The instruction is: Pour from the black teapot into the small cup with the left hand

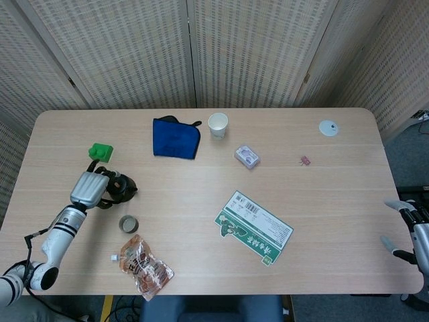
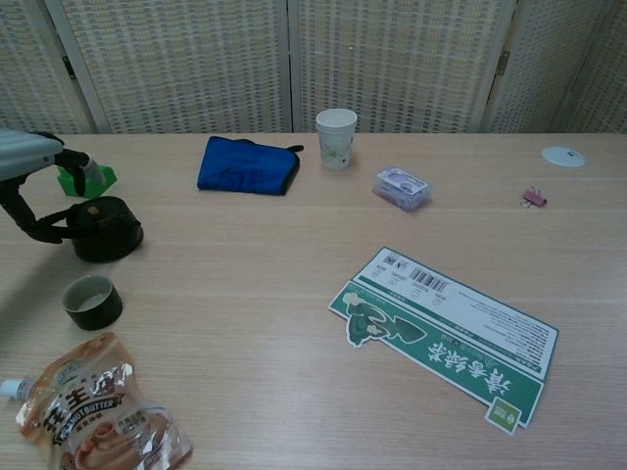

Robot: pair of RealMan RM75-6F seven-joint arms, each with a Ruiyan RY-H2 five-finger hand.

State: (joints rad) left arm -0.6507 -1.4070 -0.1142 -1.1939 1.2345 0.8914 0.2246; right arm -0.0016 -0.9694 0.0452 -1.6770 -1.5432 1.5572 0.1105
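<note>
From the head camera, I look down on a pale wooden surface (image 1: 201,201). My left hand (image 1: 89,187) sits at the left side, its fingers wrapped around the black teapot (image 1: 121,188); the hand leaves most of the pot in view. The small cup (image 1: 129,224) stands apart from the teapot, nearer to me, upright and open-topped. A snack pouch (image 1: 145,267) lies just beyond the cup toward the near edge. A green block (image 1: 101,152) sits behind my left hand. Further back lie a blue cloth pouch (image 1: 175,137) and a white paper cup (image 1: 218,125). A green and white card (image 1: 254,227) lies flat mid-surface. My right hand (image 1: 410,229) shows at the far right edge, holding nothing, fingers spread.

From the chest camera, my left hand (image 2: 29,162) enters at the left edge, fingers curled over the teapot's (image 2: 108,231) handle side. The teapot looks upright; whether it rests on the surface I cannot tell. The small cup (image 2: 92,301) stands in front of it, not touching.
</note>
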